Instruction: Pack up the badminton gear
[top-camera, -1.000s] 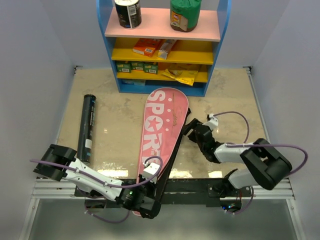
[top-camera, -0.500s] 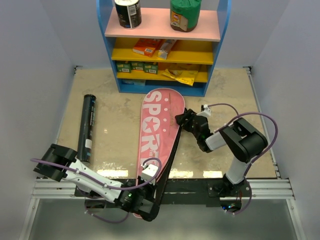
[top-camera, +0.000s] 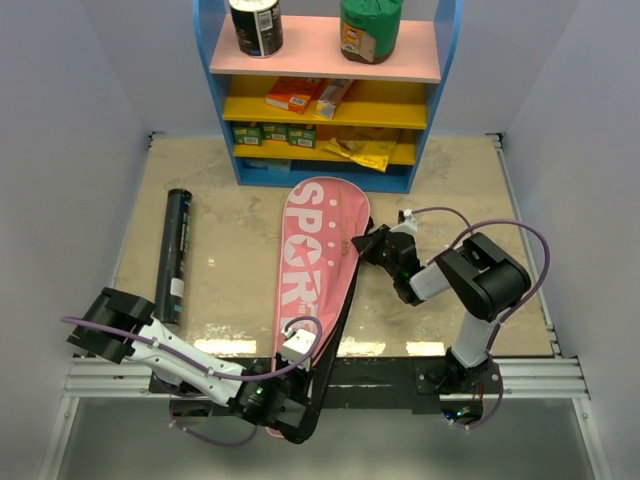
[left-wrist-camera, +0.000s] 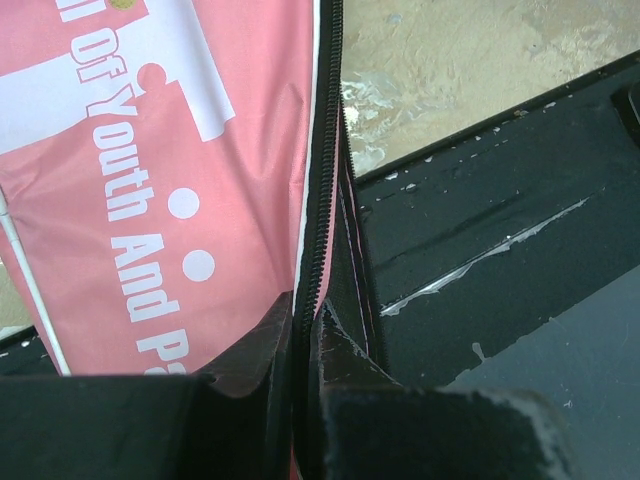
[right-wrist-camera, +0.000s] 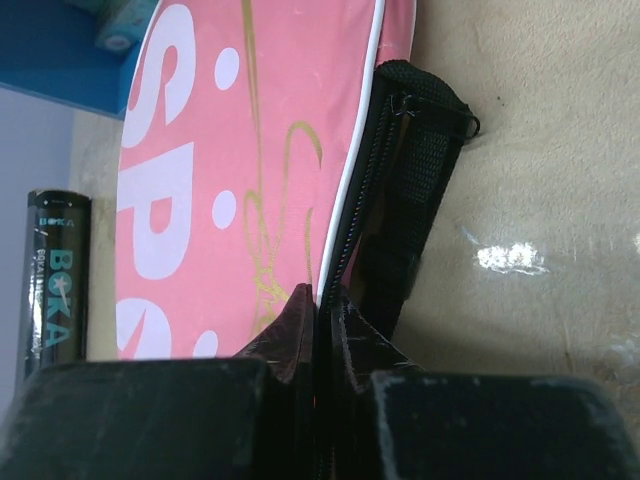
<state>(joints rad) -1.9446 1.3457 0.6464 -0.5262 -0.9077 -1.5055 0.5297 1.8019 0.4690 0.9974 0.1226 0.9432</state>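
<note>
Pins the near end of the pink bag (top-camera: 318, 255), lying lengthwise mid-worktop (top-camera: 230, 225), with the left pincer (left-wrist-camera: 308, 350) clamped on the zip edge (left-wrist-camera: 320, 150), probably as an anchor. Nips that edge farther up with the right pincer (right-wrist-camera: 320, 310), closed tight. Holds the left arm low along the near edge and the right arm folded, reaching left. Shows the black tube (top-camera: 176, 255) left of the bag, apart.

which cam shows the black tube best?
Top external: the black tube lies in view at full length, left of the pink bag. Right wrist catches only one lettered end at its frame edge; left wrist misses it.
</note>
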